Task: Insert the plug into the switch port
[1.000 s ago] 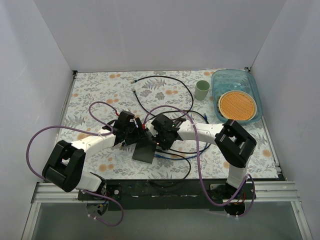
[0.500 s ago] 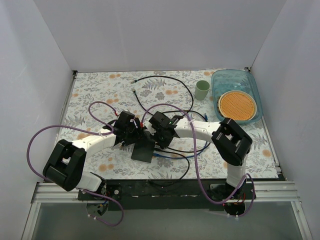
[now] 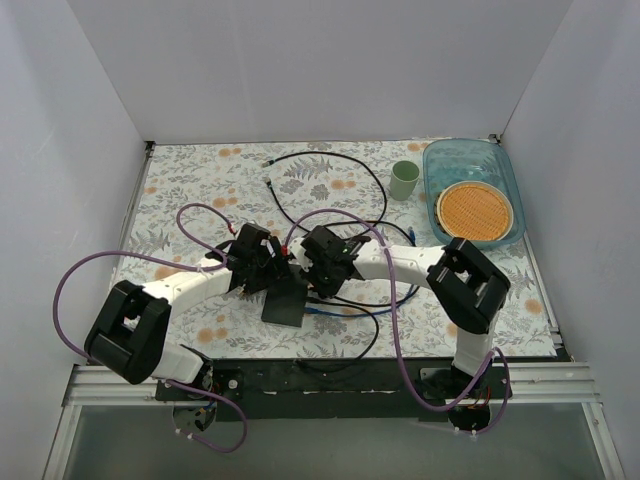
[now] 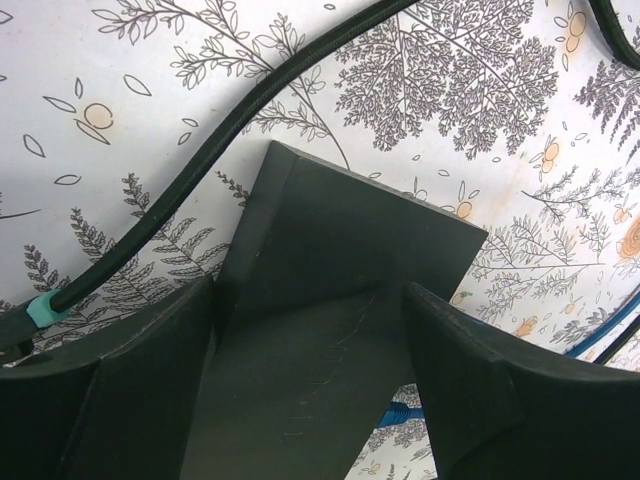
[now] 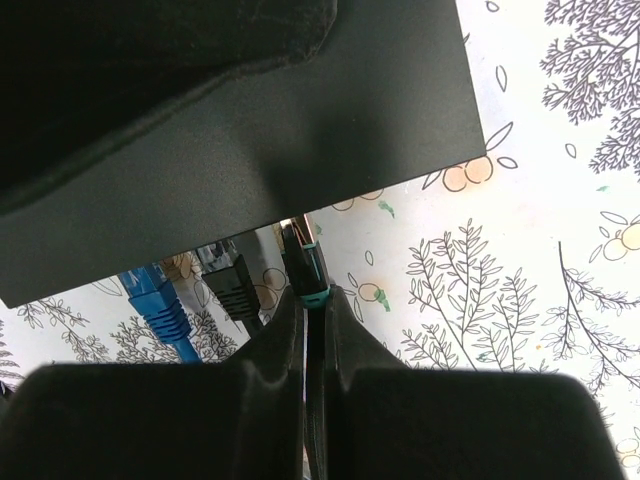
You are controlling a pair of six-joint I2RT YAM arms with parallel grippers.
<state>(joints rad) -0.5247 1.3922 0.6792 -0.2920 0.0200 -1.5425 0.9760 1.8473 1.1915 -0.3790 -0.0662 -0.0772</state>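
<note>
Item 1. Flat dark grey rectangular box [image 3: 285, 298]: you will find it on the floral-print table cover [image 3: 190, 180], near the middle of the table and between the two arms. In the left wrist view only two corners and part of the top face [image 4: 330, 300] show. The near end is cut off by the frame.

Item 2. Left gripper [image 3: 258, 264]: its black fingers [image 4: 140, 390] stand on either long side of the box but are opening, so it is not clamped on the box.

Item 3. Right gripper [image 5: 312, 330]: the fingers are squeezed together on a teal-collared black plug [image 5: 306, 262], with its cable pinched between them. The plug's tip sits right at the shadowed edge of the box.

Item 4. Switch port: not visible to you. The box overhangs that edge in the right wrist view, and the top view is too small and blocked by both grippers. You cannot tell whether the tip has entered a socket.

Item 5. Blue plug [image 5: 155, 300] and plain black plug [image 5: 228, 280]: both lie just beside the held plug and point at the same edge. Their ends vanish in the shadow.

Item 6. Black cable with a teal band [image 4: 42, 310]: it is cut off by the left finger, and you cannot tell whether it is the held plug.

Item 7. Small green cup [image 3: 404, 180]: it stands upright at the far right, just beside a clear blue plastic tray [image 3: 450, 160].

Item 8. Round orange woven disc [image 3: 475, 212]: it lies in the tray.
</note>
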